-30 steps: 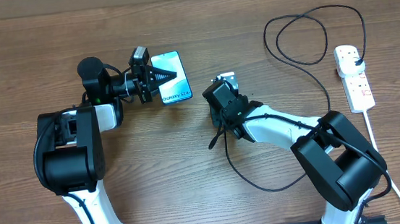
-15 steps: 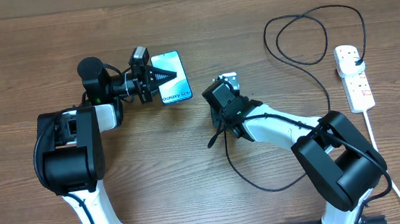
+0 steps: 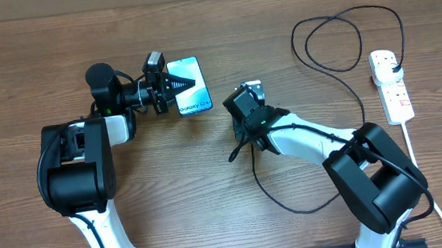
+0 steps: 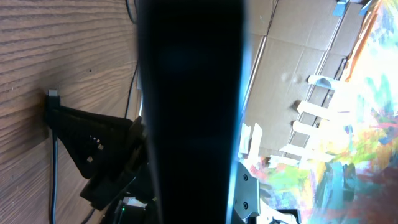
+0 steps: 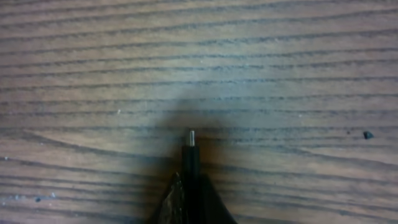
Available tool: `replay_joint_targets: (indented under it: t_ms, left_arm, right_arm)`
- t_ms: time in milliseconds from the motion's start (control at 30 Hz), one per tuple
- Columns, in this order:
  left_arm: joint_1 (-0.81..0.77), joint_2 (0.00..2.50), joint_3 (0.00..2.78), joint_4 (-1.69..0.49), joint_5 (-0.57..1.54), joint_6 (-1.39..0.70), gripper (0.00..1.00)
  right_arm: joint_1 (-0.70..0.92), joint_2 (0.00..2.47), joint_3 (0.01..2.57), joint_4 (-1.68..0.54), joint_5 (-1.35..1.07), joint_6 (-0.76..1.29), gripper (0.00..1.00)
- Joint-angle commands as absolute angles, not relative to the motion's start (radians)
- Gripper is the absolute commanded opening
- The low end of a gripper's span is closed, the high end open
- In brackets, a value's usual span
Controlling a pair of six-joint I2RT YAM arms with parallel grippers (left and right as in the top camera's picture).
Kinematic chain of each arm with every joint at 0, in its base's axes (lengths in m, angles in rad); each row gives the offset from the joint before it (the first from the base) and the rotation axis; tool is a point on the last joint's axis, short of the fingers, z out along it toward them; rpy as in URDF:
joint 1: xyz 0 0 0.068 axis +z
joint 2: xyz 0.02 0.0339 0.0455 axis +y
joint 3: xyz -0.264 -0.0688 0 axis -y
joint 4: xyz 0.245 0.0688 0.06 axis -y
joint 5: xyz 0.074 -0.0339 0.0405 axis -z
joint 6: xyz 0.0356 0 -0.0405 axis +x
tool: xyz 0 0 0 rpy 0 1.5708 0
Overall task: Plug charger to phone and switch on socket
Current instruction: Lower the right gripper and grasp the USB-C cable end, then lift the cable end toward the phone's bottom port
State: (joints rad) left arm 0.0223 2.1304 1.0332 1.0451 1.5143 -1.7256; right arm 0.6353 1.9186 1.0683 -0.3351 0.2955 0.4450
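Observation:
The phone point(image 3: 189, 85), its screen lit cyan, is held up above the table, left of the middle, with my left gripper point(image 3: 171, 86) shut on its left edge. In the left wrist view the phone point(image 4: 189, 93) is a dark slab filling the space between the jaws of the left gripper point(image 4: 193, 208). My right gripper point(image 3: 237, 148) points down at the wood right of the phone, shut on the charger's connector end point(image 5: 191, 155). The small tip of that connector sticks out past the right gripper point(image 5: 191, 183). The charger cable point(image 3: 297, 211) loops back to the white socket point(image 3: 395, 93) at the far right.
The socket's thick white cord point(image 3: 422, 166) runs toward the front right edge. The charger's black loops point(image 3: 309, 52) lie at the back right, left of the socket. The table is bare wood point(image 3: 53, 42) elsewhere, with both arm bases at the front edge.
My right gripper has closed on the charger's connector end and barely shifted. The left gripper and the phone have not moved.

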Motion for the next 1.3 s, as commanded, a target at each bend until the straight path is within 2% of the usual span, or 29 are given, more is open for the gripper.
replay_joint_targets:
  t_ms: [0,100,467,667,767,900,967,1100,1267]
  left_arm:
    - [0.030,2.126,1.052,1.055,1.520,-1.709,0.04]
    - [0.033,2.126,1.052,1.055,1.516,-1.686,0.04]
    - [0.039,2.126,1.052,1.055,1.477,-1.602,0.04]
    - [-0.010,2.126,1.052,1.055,1.451,-1.600,0.05]
    - [-0.069,2.126,1.052,1.048,1.406,-1.629,0.04]
    - [-0.143,2.126,1.052,1.047,1.331,-1.658,0.04]
    - [-0.160,2.126,1.052,1.047,1.332,-1.655,0.04]
    - [-0.201,2.126,1.052,1.047,1.381,-1.617,0.04]
    - [-0.203,2.126,1.052,1.048,1.388,-1.592,0.04]
  right_arm:
    - [0.630,1.877,1.085,-0.408,0.207,0.446,0.04]
    - [0.595,1.799,1.089,-0.442,0.105,0.443,0.04]
    - [0.329,1.717,1.084,-0.545,-0.878,0.141,0.04]
    - [0.193,1.716,1.031,-0.678,-1.177,-0.017,0.04]
    - [0.127,1.716,1.006,-0.775,-1.248,-0.133,0.04]
    - [0.005,1.717,0.943,-1.015,-1.351,-0.419,0.04]
    - [-0.018,1.717,0.925,-1.079,-1.368,-0.492,0.04]
    - [0.009,1.717,0.902,-1.098,-1.391,-0.507,0.04]
    - [0.124,1.717,0.902,-1.042,-1.450,-0.506,0.04]
